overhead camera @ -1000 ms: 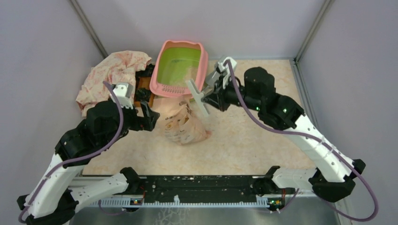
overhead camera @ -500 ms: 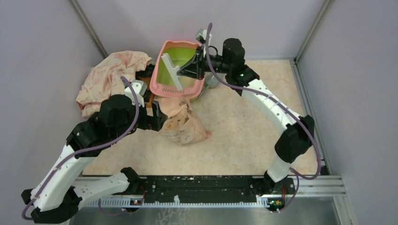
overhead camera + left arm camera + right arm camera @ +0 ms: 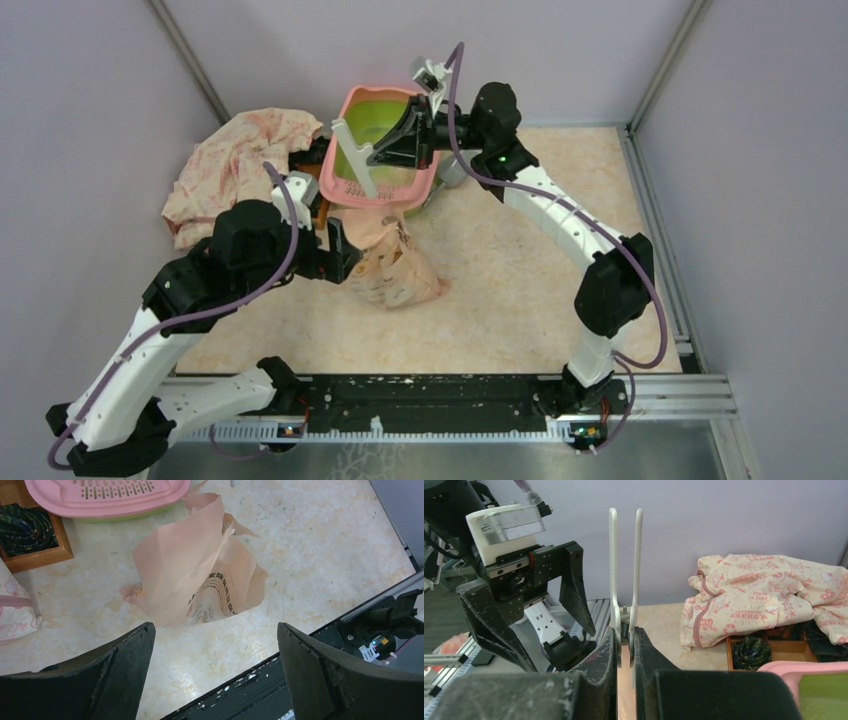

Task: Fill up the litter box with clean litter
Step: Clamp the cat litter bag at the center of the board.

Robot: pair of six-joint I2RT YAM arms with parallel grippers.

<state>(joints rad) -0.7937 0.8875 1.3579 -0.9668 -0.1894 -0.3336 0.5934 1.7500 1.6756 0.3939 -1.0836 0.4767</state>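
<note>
The litter box [image 3: 342, 187], pink rim and lime-green inside, stands at the back middle; its rim also shows in the left wrist view [image 3: 107, 497] and its corner in the right wrist view [image 3: 809, 669]. The peach-pink litter bag [image 3: 397, 268] lies crumpled and open just in front of it [image 3: 195, 575]. My right gripper [image 3: 388, 152] hovers over the box, shut on a white plastic clip [image 3: 352, 155] whose two arms stick out past the fingers [image 3: 625, 555]. My left gripper [image 3: 335, 242] is open and empty at the bag's left side [image 3: 215, 626]. I cannot make out litter granules.
A pink patterned cloth [image 3: 245, 150] lies bunched at the back left. A small wooden box [image 3: 37, 560] holding a dark coiled thing sits between the cloth and the litter box. Walls close in the back and both sides. The black base rail [image 3: 430, 395] runs along the near edge.
My right arm has swung from the box's right side to above it, carrying the white clip leftward. My left gripper has moved a little closer to the bag.
</note>
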